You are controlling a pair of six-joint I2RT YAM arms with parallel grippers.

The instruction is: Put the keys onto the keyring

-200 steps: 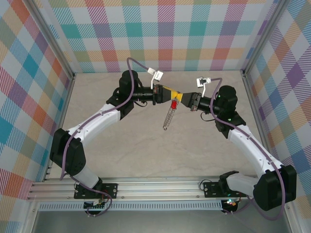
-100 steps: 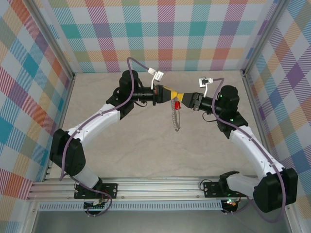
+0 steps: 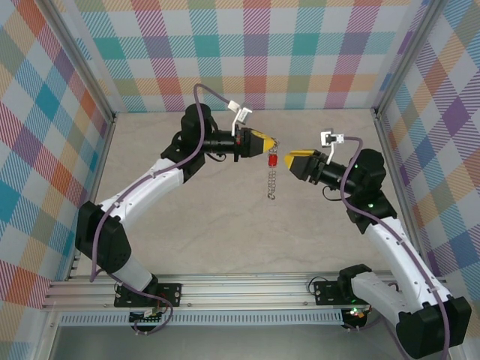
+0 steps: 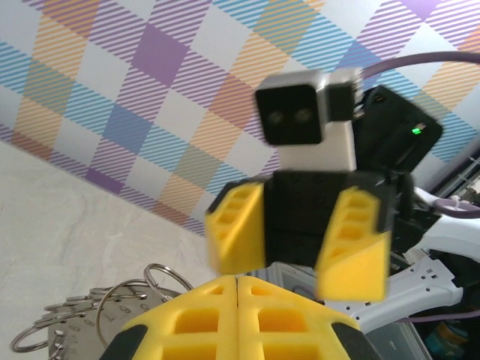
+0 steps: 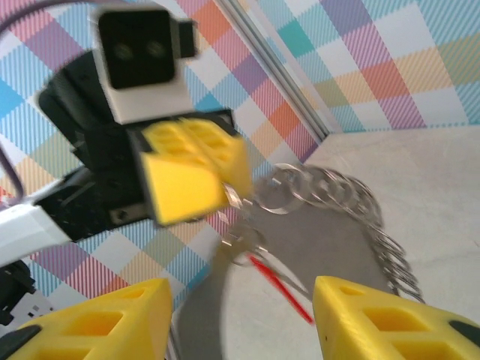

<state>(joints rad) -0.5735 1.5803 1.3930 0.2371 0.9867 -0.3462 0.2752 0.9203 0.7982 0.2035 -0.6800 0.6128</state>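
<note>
The left gripper (image 3: 268,143) is pinched tight on the top of the keyring (image 3: 271,181), which hangs toward 6 o'clock from its yellow tip, straight now rather than slanting as a second ago. The key (image 3: 273,160), with its red oval head, sits just under the grip. The right gripper (image 3: 288,160) has let go and backed toward 4 o'clock, jaws spread and empty. The keyring is thin grey metal fringed with small wire loops.
</note>
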